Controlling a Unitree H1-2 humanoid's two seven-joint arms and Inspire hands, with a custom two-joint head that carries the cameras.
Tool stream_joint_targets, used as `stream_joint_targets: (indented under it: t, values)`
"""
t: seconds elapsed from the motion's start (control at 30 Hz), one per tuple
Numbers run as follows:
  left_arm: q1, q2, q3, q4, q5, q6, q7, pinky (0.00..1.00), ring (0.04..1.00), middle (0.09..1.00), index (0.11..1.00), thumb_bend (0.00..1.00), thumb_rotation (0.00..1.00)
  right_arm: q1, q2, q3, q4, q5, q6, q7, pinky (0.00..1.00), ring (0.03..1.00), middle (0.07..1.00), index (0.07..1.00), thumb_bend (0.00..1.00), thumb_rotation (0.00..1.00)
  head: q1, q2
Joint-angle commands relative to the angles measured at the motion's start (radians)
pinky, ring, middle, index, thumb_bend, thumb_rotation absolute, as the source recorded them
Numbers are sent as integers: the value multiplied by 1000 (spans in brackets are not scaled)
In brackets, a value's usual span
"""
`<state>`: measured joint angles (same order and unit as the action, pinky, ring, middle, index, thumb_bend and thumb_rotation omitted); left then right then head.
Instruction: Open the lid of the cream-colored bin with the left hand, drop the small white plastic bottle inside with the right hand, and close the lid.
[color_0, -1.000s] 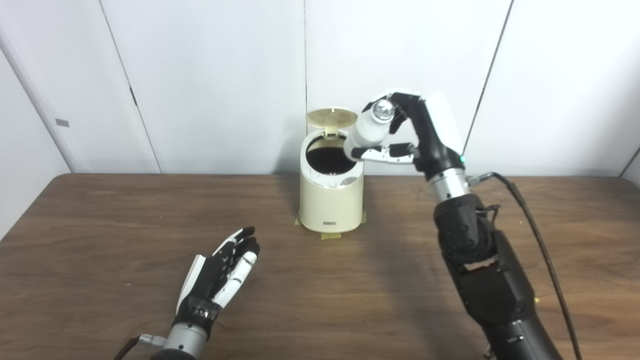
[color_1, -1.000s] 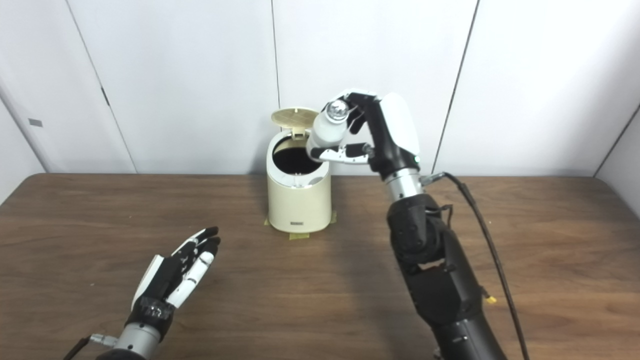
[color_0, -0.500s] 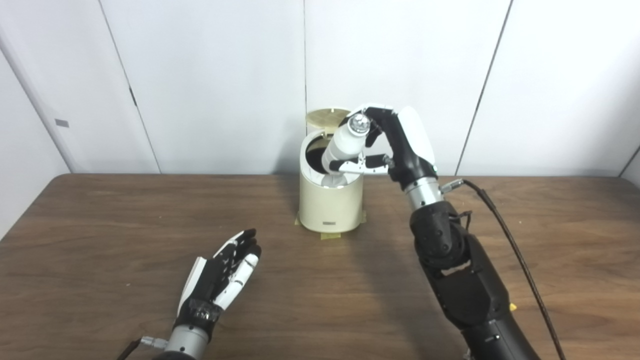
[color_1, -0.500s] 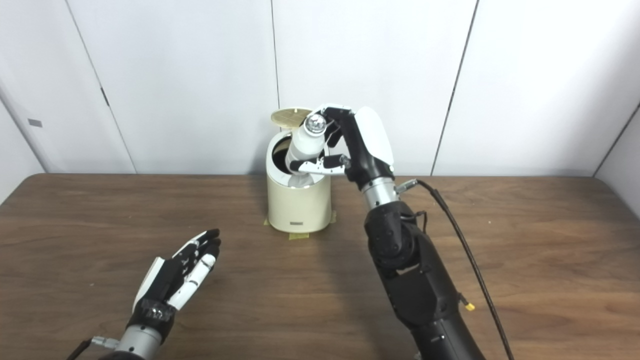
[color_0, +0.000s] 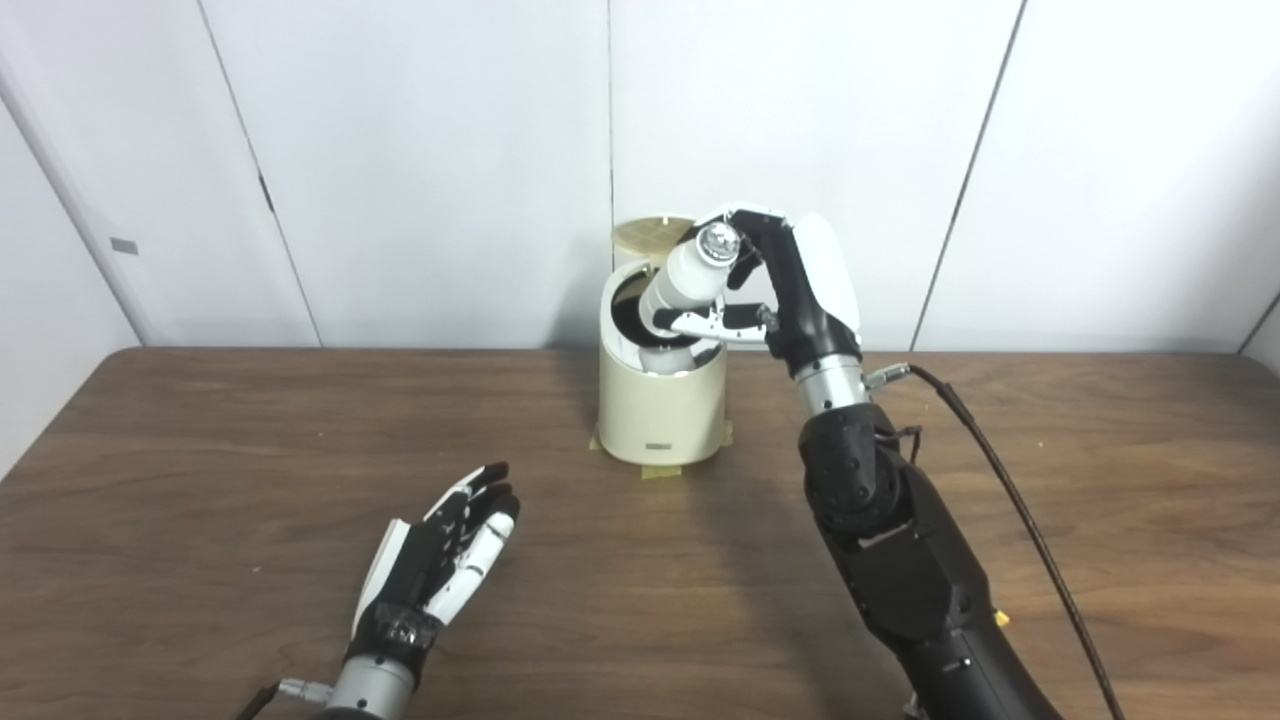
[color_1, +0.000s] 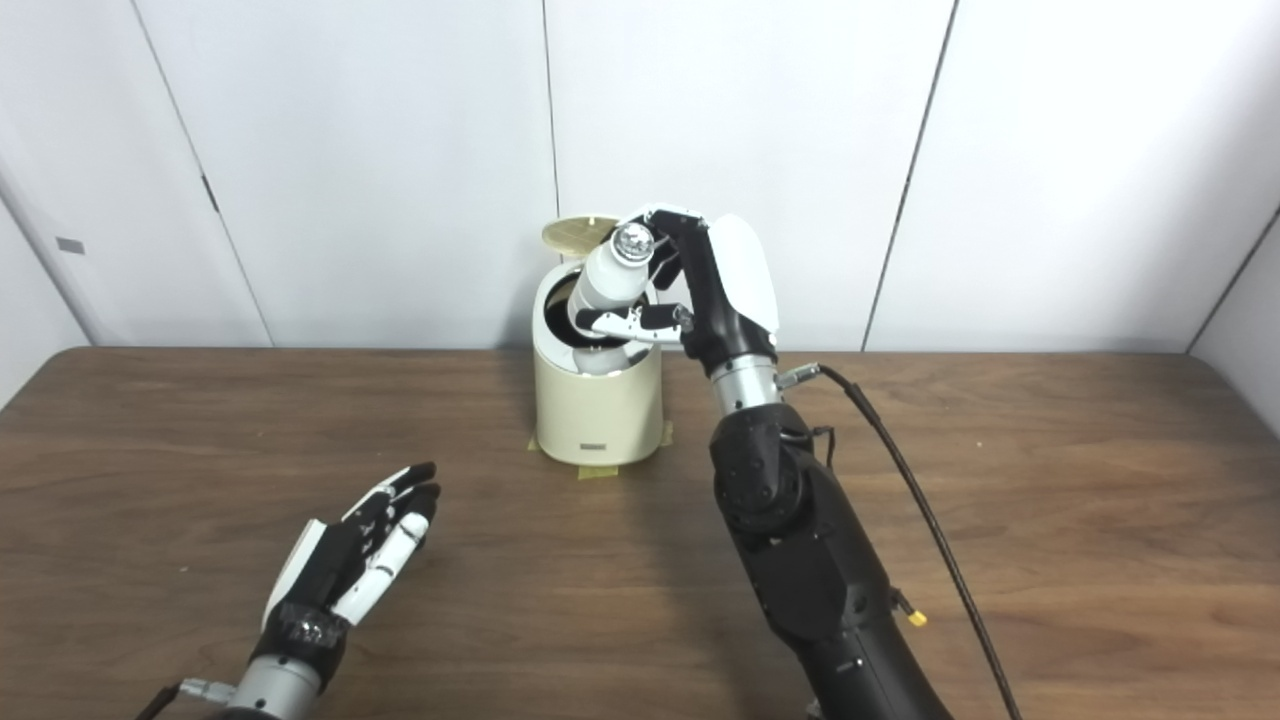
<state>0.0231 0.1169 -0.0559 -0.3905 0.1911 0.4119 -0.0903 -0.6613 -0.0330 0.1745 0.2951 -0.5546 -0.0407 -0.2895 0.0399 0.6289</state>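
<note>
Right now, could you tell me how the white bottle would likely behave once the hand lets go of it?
The bottle, tilted over the open bin in the right hand, would probably slide straight in. It looks stiff, light plastic. Its round body would likely roll on a table.

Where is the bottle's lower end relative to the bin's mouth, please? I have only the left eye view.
Observer: In the right eye view the bottle, tilted in the right hand, has its lower end below the rim of the bin, toward the near right side, with dark opening showing to its left.
Operator: Is the lid out of the way?
Observer: Yes. The lid stands open behind the mouth, and from this side its left part shows clear of the bottle.
Operator: And the left hand?
Observer: The left hand is open and low over the table, well apart from the bin.
</note>
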Motion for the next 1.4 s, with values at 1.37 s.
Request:
stream_joint_targets:
  t: [1.37]
  values:
    - [3, -4, 10, -51, -15, -18, 11, 826, 881, 884, 918, 536, 739, -69, 46, 13, 119, -26, -93, -176, 373, 424, 492, 494, 503, 0, -17, 21]
